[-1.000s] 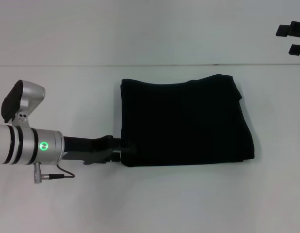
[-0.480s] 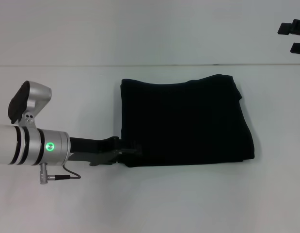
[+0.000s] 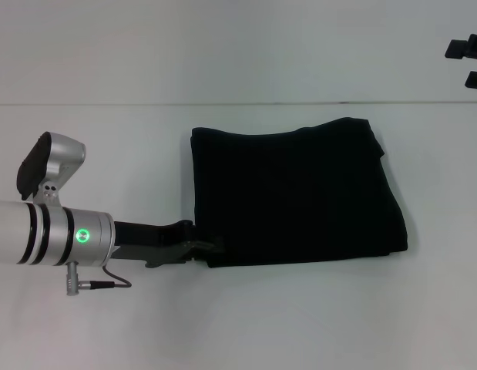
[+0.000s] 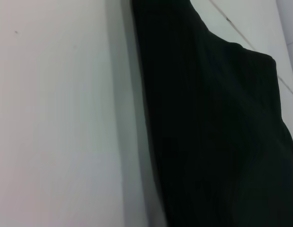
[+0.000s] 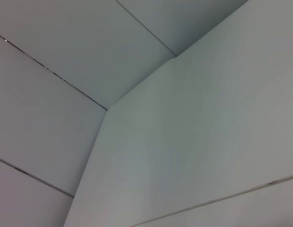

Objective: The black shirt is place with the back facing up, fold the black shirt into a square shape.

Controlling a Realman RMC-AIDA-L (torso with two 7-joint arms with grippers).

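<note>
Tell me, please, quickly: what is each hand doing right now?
Left hand: at the near left corner of the shirt; open or shut cannot be told.
Right hand: raised at the far right, away from the shirt, apparently open and empty.

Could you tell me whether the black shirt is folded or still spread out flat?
Folded. The shirt lies as a compact, roughly square block, no sleeves sticking out. The left gripper is at its near left corner.

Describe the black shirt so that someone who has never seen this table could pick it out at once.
On the white table, look right of centre: the black shirt lies there folded into a rough rectangle. It is the only cloth and by far the largest dark thing; the left gripper sits at its near left corner, and the right gripper is far off at the upper right.
</note>
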